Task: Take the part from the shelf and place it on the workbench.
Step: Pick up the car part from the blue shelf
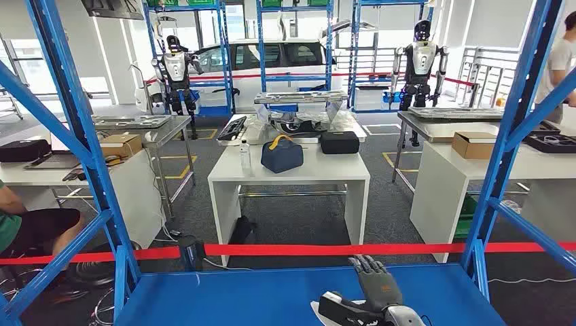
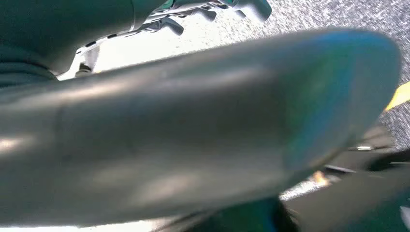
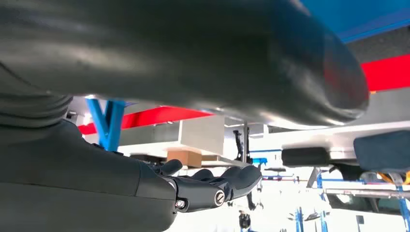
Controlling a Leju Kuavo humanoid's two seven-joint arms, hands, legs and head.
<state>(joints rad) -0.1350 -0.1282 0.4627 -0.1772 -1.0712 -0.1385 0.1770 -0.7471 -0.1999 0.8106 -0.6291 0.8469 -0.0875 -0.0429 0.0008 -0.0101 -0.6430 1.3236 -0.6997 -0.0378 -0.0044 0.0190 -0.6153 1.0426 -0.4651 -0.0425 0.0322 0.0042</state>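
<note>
From my remote station: the left hand's thick grey thumb (image 2: 203, 130) sweeps across my feed, dark fingers (image 2: 212, 9) at twelve o'clock, speckled grey carpet floor (image 2: 338, 17) and yellow floor stripe (image 2: 400, 95) toward two and three o'clock.

The right hand (image 1: 377, 285) has dark grey, segmented fingers and a lighter silver-grey wrist cuff. Up close, its thick thumb (image 3: 203, 53) is smooth, glossy dark grey with a rounded tip, and the fingers (image 3: 227, 181) carry small round silver screws (two show plainly). The left hand (image 2: 193, 130) shows a similar smooth, rounded grey thumb.
</note>
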